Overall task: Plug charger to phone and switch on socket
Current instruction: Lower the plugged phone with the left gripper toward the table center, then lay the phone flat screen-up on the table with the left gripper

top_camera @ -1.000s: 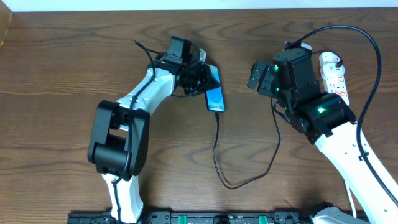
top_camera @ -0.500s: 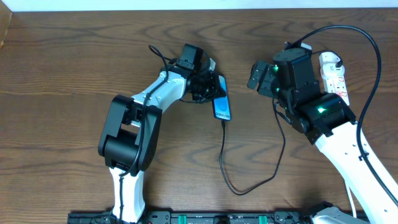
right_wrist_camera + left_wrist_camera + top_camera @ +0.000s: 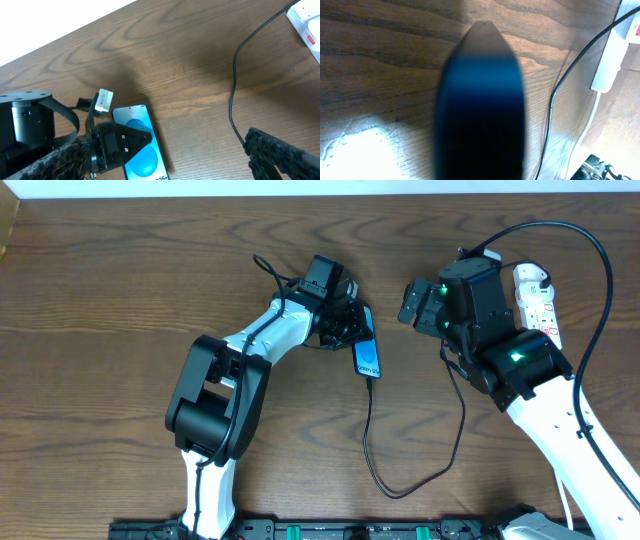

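The phone (image 3: pixel 368 355), with a blue screen and darker circles, is lifted at the table's middle, and my left gripper (image 3: pixel 350 328) is shut on its upper end. In the left wrist view the phone (image 3: pixel 480 100) is a dark blurred shape that hides the fingers. The charger cable (image 3: pixel 385 485) runs from the phone's lower edge, loops toward the front and climbs to the right. My right gripper (image 3: pixel 415 300) stands open just right of the phone, its fingers (image 3: pixel 272 150) wide apart and empty. The white socket (image 3: pixel 535 298) lies at the far right.
The right arm's body (image 3: pixel 500 350) covers part of the socket and the cable's far end. A thick black robot cable (image 3: pixel 590 250) arcs over the right side. The socket's white cord (image 3: pixel 600 75) runs beside the thin cable (image 3: pixel 552 105). A white wall borders the table's back edge.
My left gripper has carried the phone to the right, closer to the right gripper, and the cable loop has trailed after it. The right arm has stayed still.
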You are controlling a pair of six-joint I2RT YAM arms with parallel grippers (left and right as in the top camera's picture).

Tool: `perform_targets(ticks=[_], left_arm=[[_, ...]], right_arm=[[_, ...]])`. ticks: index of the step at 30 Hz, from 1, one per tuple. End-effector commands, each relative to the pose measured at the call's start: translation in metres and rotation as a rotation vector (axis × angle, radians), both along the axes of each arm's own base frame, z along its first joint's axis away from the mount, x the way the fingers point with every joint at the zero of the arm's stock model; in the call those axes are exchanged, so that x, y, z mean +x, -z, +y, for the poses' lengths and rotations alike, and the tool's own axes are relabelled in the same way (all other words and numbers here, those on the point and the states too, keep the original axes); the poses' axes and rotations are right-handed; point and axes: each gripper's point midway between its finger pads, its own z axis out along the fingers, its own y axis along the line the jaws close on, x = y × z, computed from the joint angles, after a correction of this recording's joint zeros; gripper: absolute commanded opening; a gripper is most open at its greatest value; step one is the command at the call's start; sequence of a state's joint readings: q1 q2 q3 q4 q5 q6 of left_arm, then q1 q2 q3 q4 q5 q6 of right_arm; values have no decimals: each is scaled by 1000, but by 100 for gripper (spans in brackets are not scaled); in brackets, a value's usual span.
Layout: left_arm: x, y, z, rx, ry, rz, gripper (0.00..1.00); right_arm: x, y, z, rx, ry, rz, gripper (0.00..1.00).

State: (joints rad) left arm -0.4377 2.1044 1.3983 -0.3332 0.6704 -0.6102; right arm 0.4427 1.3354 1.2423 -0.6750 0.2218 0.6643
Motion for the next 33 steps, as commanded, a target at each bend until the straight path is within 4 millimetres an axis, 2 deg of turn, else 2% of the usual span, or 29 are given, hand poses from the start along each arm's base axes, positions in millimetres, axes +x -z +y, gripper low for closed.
perform_targets(ticks=[1, 12, 22, 23, 27, 33], left_arm=[[2, 7, 0, 7, -17, 18, 8], [-5, 31, 0, 29, -10, 66, 7], [-6, 31, 0, 29, -9, 71, 8], [-6, 31, 0, 31, -10, 70, 8], [-6, 31, 0, 32, -10, 70, 22], [-6, 32, 0, 33, -10, 73, 23]], right_arm=[[0, -7, -5, -18, 8, -19, 99], [0, -7, -5, -17, 8, -19, 99], [0, -7, -5, -18, 8, -20, 99], [0, -7, -5, -18, 8, -19, 99], [0, -7, -5, -18, 8, -19, 99], [0, -7, -5, -18, 8, -19, 99]])
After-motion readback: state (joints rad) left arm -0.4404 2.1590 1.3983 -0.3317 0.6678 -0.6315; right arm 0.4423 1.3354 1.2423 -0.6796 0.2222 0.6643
